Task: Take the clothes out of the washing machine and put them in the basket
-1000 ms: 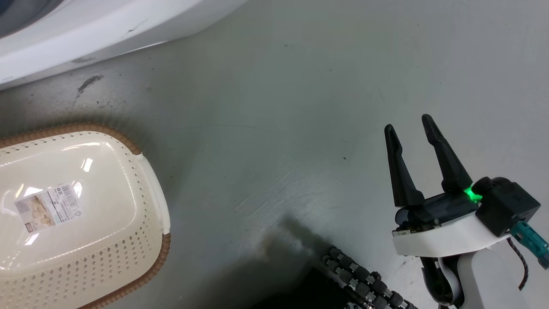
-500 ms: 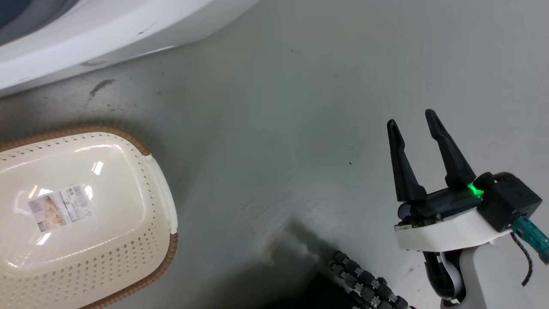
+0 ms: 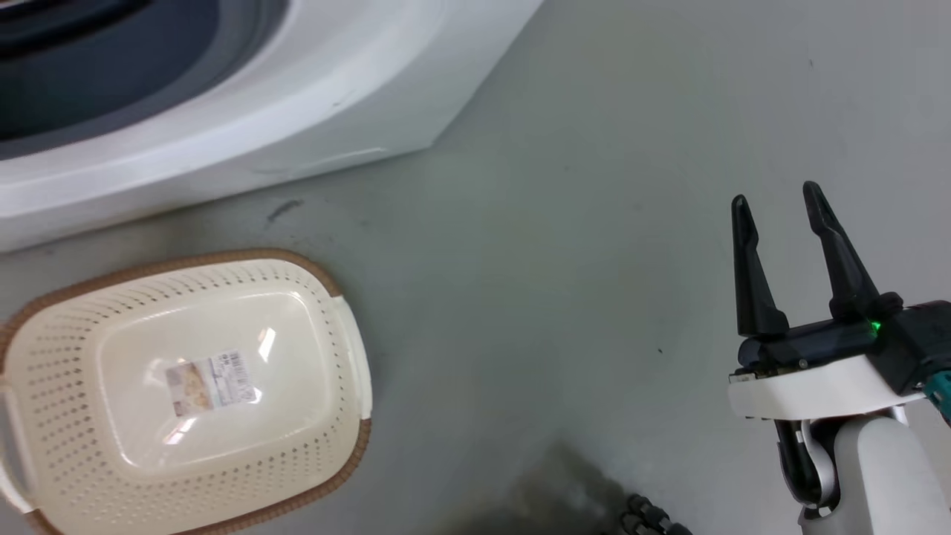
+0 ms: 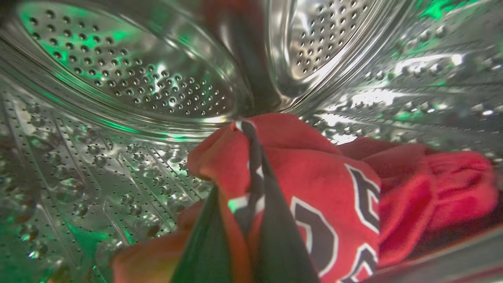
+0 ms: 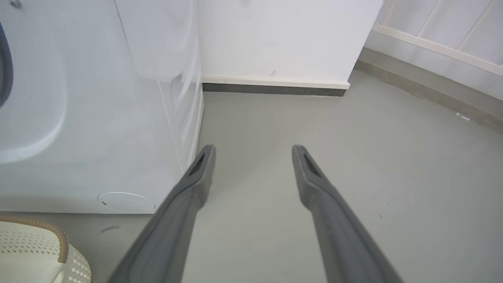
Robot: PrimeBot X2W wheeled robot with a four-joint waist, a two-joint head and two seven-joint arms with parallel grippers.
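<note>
- Your left gripper was pinched shut on a fold of the red clothes, which lay in the steel drum.
- Since the earlier frames your head camera had swung. More of the washing machine and nearly the whole basket showed.
- Your right gripper hovered over the grey floor, well right of the basket. Its fingers were apart and held nothing, and they stood more upright in view than before.
</note>
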